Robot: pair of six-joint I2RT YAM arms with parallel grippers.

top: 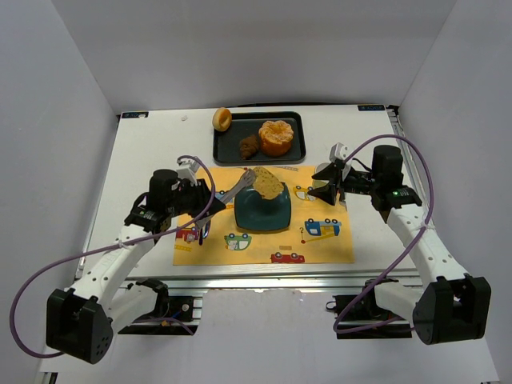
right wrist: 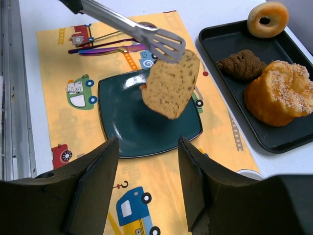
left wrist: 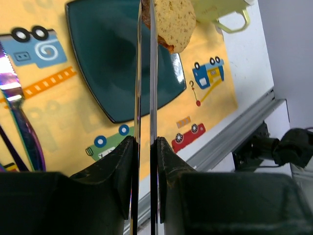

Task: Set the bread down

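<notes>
The bread [top: 269, 183], a tan oval slice with a brown crust, hangs tilted above the dark teal square plate [top: 258, 218], pinched at its top in metal tongs [top: 238, 190]. My left gripper [top: 202, 196] is shut on the tongs' handles. In the left wrist view the two tong blades [left wrist: 145, 73] run from the gripper [left wrist: 145, 143] to the bread [left wrist: 178, 22] over the plate [left wrist: 107, 63]. My right gripper [top: 328, 186] is open and empty, right of the plate. Its view [right wrist: 146, 147] shows the bread [right wrist: 171, 88] in the tongs [right wrist: 132, 29] above the plate [right wrist: 127, 129].
A yellow placemat with cartoon cars [top: 320, 248] lies under the plate. Iridescent cutlery [right wrist: 107, 49] lies left of the plate. A black tray [top: 296, 120] at the back holds a ring roll [top: 222, 119], a dark lumpy chunk [top: 250, 146] and an orange sugared bun [top: 276, 137].
</notes>
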